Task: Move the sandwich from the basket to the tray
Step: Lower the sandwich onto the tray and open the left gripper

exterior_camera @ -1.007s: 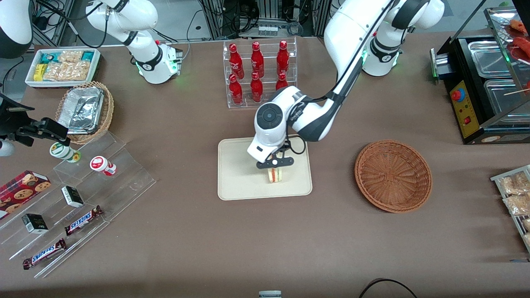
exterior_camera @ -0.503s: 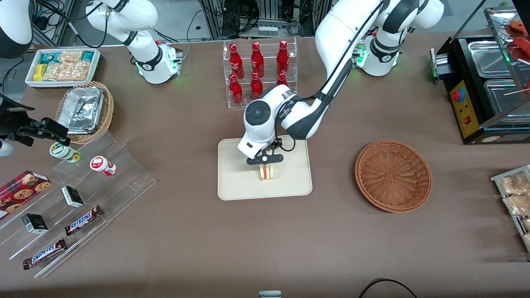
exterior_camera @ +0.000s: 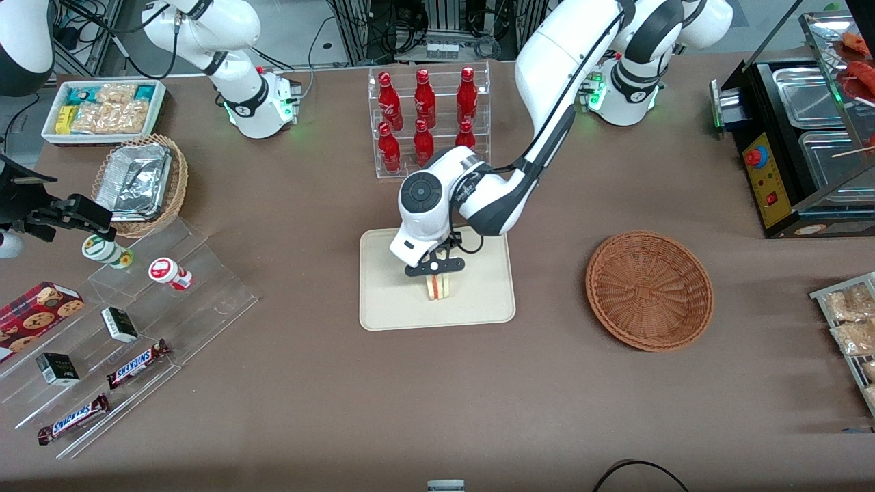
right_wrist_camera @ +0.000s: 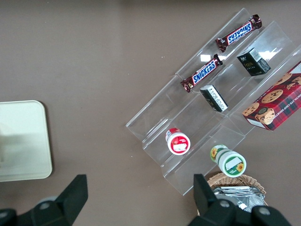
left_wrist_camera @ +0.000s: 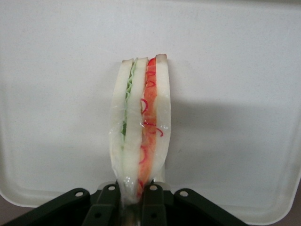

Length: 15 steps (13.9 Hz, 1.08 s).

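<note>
My left gripper [exterior_camera: 436, 272] hangs over the middle of the cream tray [exterior_camera: 389, 311], shut on the sandwich [exterior_camera: 437, 287]. The sandwich is a wrapped wedge of pale bread with red and green filling [left_wrist_camera: 141, 127], and it hangs below the fingers [left_wrist_camera: 154, 197], which pinch its upper end. Its lower end sits at or just above the tray [left_wrist_camera: 244, 117]; I cannot tell whether they touch. The round brown wicker basket [exterior_camera: 649, 290] stands empty on the table, toward the working arm's end from the tray.
A clear rack of red bottles [exterior_camera: 427, 119] stands just farther from the front camera than the tray. Clear display steps with candy bars and cups [exterior_camera: 130, 321] and a foil-filled lighter basket [exterior_camera: 140, 183] lie toward the parked arm's end. A black warmer [exterior_camera: 800, 150] is at the working arm's end.
My gripper carried the sandwich a little toward the parked arm's end, over the tray's middle. It stayed shut on the sandwich.
</note>
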Each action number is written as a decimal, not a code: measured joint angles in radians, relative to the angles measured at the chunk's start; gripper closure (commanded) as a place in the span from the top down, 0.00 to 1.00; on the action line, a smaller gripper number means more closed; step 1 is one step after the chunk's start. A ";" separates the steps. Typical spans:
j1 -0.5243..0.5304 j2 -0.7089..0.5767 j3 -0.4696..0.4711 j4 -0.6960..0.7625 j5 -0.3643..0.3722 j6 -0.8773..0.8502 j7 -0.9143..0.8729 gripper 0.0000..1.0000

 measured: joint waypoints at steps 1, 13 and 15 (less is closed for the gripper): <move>0.000 0.002 0.000 0.002 0.000 0.000 -0.006 0.00; 0.000 0.014 0.002 0.015 0.000 -0.003 -0.059 1.00; 0.000 0.002 0.003 0.034 0.000 -0.044 -0.073 1.00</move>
